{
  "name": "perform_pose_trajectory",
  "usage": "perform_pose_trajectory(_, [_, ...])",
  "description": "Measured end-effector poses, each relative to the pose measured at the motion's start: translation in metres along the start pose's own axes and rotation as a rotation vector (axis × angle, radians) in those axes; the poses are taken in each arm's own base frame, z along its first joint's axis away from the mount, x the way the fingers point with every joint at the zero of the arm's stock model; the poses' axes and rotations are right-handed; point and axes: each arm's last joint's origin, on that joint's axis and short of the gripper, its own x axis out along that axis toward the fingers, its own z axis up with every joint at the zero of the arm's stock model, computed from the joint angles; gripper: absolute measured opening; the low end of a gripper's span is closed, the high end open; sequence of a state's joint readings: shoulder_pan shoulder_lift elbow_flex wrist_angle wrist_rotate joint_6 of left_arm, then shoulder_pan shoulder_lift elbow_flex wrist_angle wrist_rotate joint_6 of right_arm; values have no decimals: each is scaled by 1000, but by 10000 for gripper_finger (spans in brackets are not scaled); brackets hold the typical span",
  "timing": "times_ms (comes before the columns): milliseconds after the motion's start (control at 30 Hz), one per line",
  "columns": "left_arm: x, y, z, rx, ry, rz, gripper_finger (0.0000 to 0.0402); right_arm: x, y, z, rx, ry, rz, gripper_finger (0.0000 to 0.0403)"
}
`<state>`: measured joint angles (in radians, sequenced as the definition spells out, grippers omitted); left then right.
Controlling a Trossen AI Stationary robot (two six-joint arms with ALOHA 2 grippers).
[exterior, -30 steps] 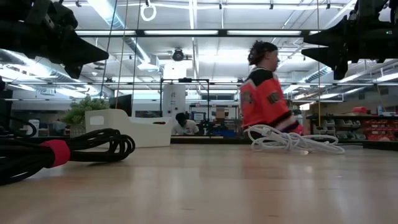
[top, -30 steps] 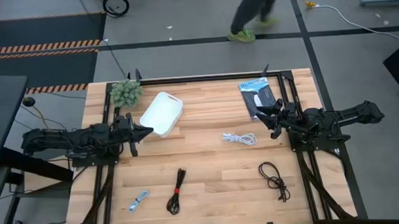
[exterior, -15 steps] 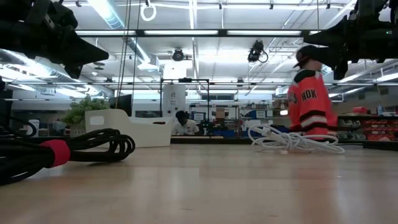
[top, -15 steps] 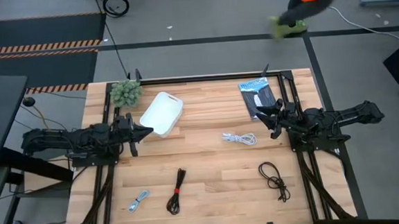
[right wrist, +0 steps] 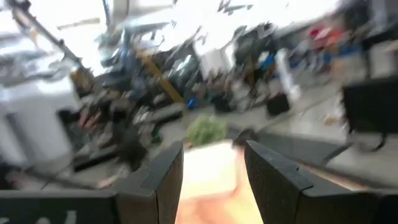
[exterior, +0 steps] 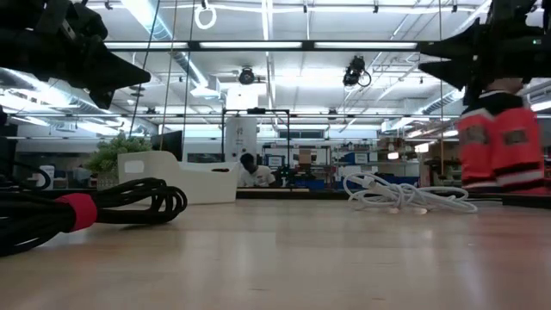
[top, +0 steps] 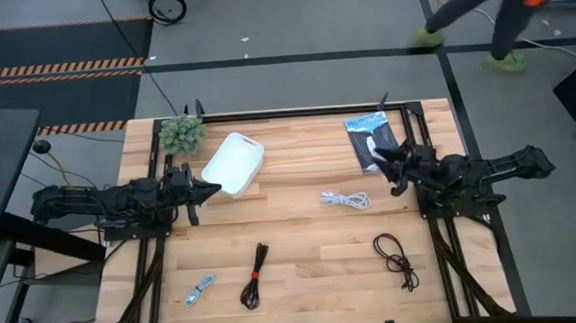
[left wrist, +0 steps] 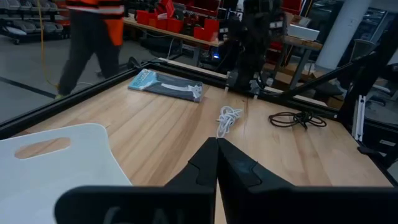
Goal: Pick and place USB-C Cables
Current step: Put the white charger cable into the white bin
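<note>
Fingers on my right gripper [top: 380, 162] stood apart and empty near the white coil [top: 345, 199]; my left gripper [top: 213, 189] waited pinched together beside the white bin [top: 234, 164]. Nothing placed yet, I judged: black bundle with red tie [top: 254, 276], silver-grey cable [top: 200, 288] and thin black coil [top: 396, 257] all lay on the table [top: 302, 231].

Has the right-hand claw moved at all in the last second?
Yes. In the high view the right gripper has shifted slightly toward the table's far edge, now overlapping the blue-and-black packet more than before. The white cable lies where it was.
</note>
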<state>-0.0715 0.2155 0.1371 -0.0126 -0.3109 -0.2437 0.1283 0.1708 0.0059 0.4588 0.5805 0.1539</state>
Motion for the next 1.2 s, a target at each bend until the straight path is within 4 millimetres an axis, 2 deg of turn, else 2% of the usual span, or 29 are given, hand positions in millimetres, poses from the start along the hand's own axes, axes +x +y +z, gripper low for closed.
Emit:
perform_pose_trajectory(200, [0,0,0,0,0,1,11,1,0,15,-44,-138,-3,178])
perform_pose_trajectory(333, [0,0,0,0,0,0,11,3,1,13,-112,-128,68,178])
perform_pose_trajectory(433, [0,0,0,0,0,1,11,5,2,11,-101,-113,116,178])
perform_pose_trajectory(600, [0,0,0,0,0,0,11,9,2,11,-63,-117,93,178])
perform_pose_trajectory(733, [0,0,0,0,0,0,11,18,-3,3,-125,-15,-58,174])
perform_pose_trajectory(867, [0,0,0,0,0,0,11,28,-5,-10,-180,143,-111,172])
perform_pose_trajectory(1200, [0,0,0,0,0,0,11,61,0,-27,-251,567,-46,176])
